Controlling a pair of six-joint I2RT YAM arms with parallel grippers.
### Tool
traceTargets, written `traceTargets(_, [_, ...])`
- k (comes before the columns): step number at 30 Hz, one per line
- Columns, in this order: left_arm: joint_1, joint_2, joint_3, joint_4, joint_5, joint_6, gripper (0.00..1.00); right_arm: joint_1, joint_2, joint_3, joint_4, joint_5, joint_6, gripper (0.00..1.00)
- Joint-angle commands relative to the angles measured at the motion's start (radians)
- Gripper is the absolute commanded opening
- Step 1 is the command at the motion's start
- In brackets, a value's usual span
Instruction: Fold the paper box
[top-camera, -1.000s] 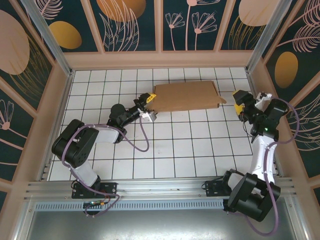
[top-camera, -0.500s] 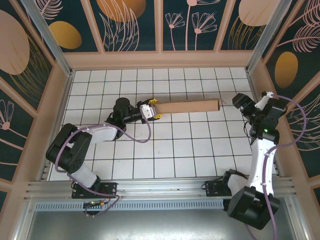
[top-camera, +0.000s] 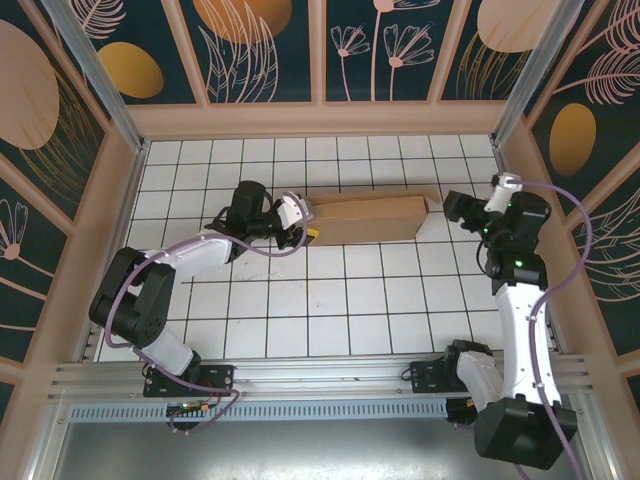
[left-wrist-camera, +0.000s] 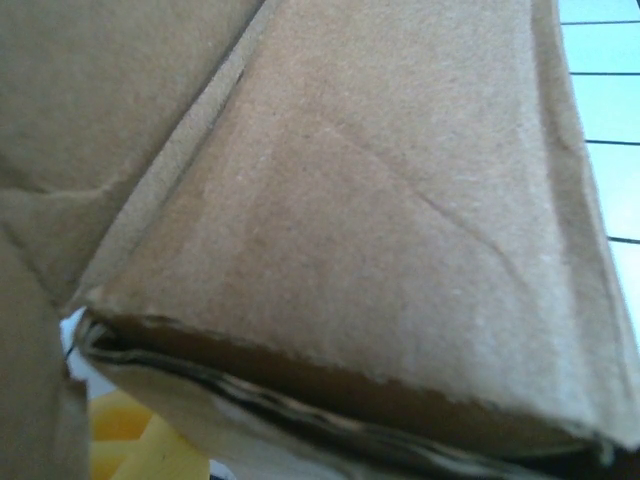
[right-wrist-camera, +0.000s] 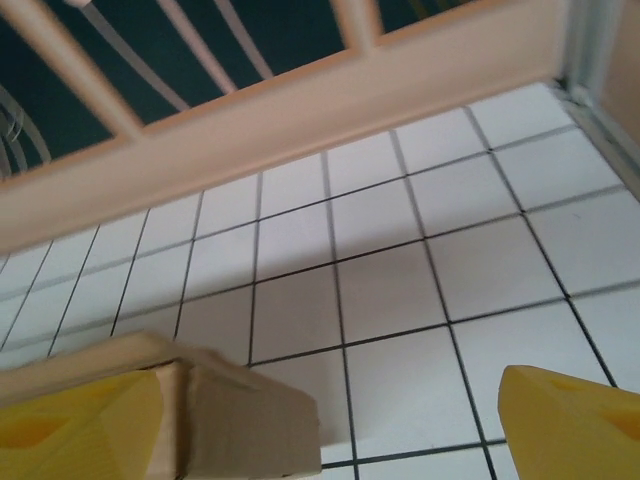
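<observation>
The paper box (top-camera: 365, 218) is a long brown cardboard shape lying left to right on the white tiles at the back centre, its panels folded over one another. My left gripper (top-camera: 303, 224) is shut on the box's left end. In the left wrist view, layered cardboard (left-wrist-camera: 350, 230) sits right in front of the camera, with a yellow fingertip (left-wrist-camera: 125, 445) at the lower left. My right gripper (top-camera: 456, 207) hovers open just off the box's right end. In the right wrist view, the box's corner (right-wrist-camera: 235, 420) sits beside my left yellow finger (right-wrist-camera: 70, 430), beyond the open right gripper (right-wrist-camera: 330, 440).
A wooden-framed back wall (top-camera: 320, 118) stands about two tiles behind the box. The right side wall (top-camera: 520, 170) is close behind the right arm. White tiled floor (top-camera: 350, 300) spreads between the box and the arm bases.
The box went from lying flat to standing on edge, then to a folded, leaning shape as my left gripper turned with it. My right gripper turned in place near the box's right end.
</observation>
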Motion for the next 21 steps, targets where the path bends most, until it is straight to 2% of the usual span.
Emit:
traceTargets(1, [0.017, -0.030, 0.034, -0.125, 0.024, -0.022, 0.35, 0.091, 0.002, 0.018, 0.030, -0.018, -0.159, 0.85])
traceTargets(3, [0.022, -0.027, 0.041, -0.168, 0.043, 0.005, 0.35, 0.130, 0.022, 0.033, 0.003, -0.014, -0.218, 0.82])
traceTargets(6, [0.038, -0.012, 0.046, -0.233, 0.083, 0.049, 0.35, 0.135, 0.072, 0.061, -0.045, -0.034, -0.317, 0.76])
traceTargets(17, [0.081, 0.043, 0.053, -0.272, 0.107, 0.184, 0.37, 0.112, 0.278, 0.207, -0.272, -0.287, -0.564, 0.63])
traceTargets(21, [0.082, 0.057, 0.071, -0.309, 0.124, 0.197, 0.37, 0.110, 0.307, 0.248, -0.332, -0.303, -0.607, 0.52])
